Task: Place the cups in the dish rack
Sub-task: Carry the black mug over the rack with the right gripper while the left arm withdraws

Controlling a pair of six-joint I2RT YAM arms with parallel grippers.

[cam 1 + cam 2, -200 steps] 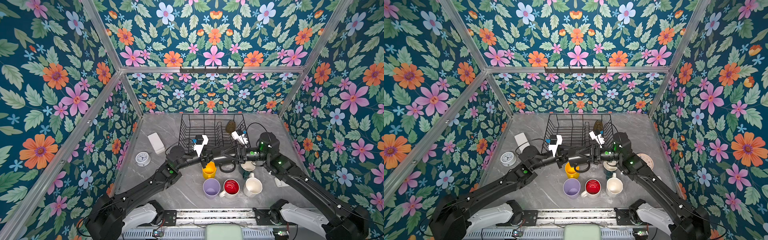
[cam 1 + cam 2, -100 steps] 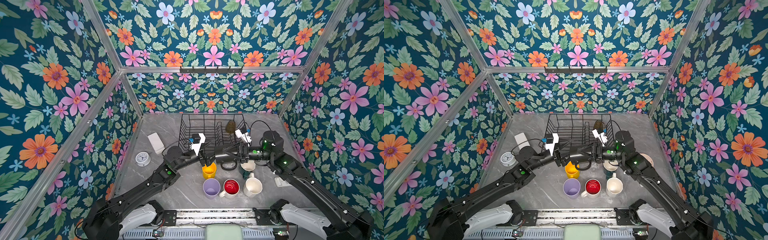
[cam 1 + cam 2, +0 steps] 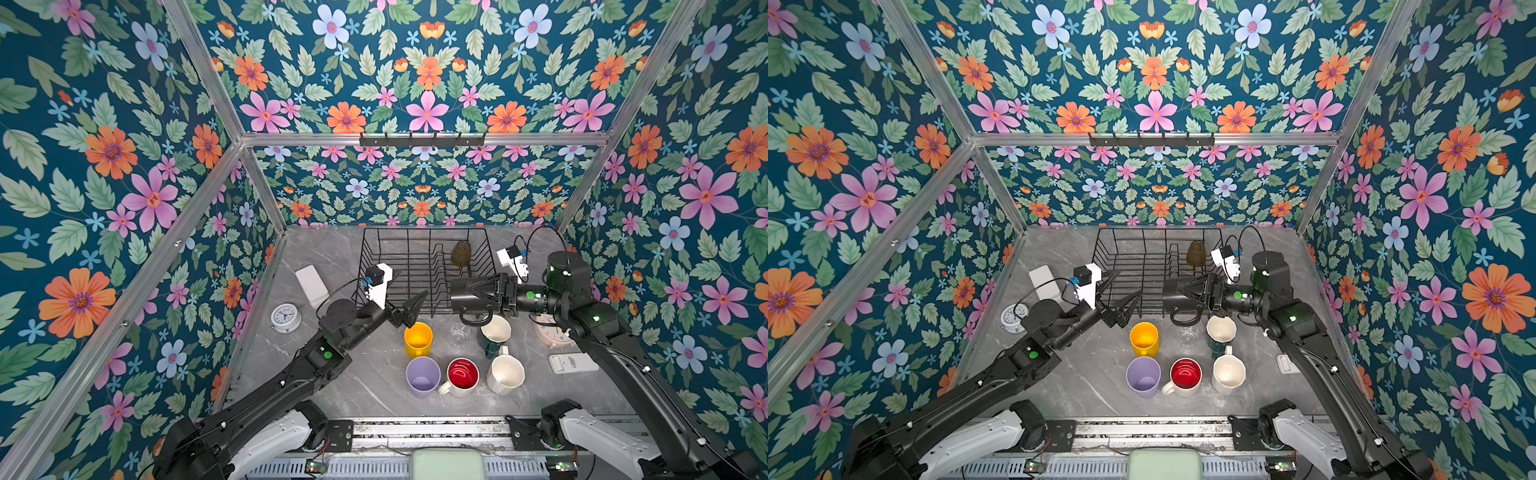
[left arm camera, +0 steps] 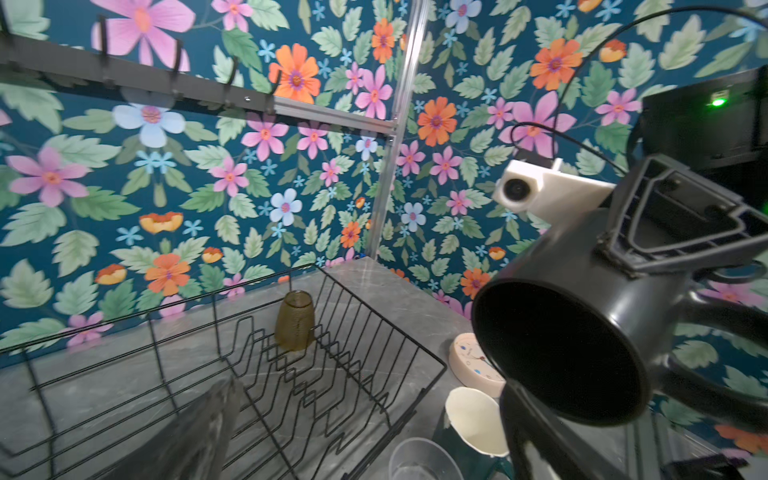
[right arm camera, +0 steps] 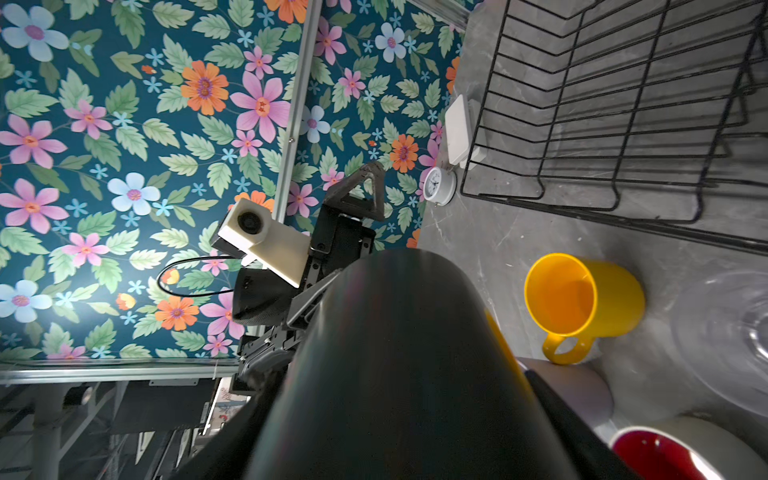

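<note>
Right wrist view: blurred black mug [image 5: 386, 365] fills the frame and hides the grip. In both top views right gripper [image 3: 473, 291] clamps it sideways near the rack's [image 3: 411, 266] front corner. Empty left gripper [image 3: 411, 286] is spread wide. Inverted tumbler [image 3: 460, 253] sits in rack. Barely readable clear glass [image 3: 457, 334] stands between yellow mug [image 3: 417, 338] and green mug [image 3: 490, 351]. Grey marble table [image 3: 361, 374], floral walls [image 3: 124, 166].

Both top views are bright, evenly lit and sharp, with soft shadows. In the right wrist view the close black mug [image 5: 395, 374] is blurred, and the picture's edges bend.
</note>
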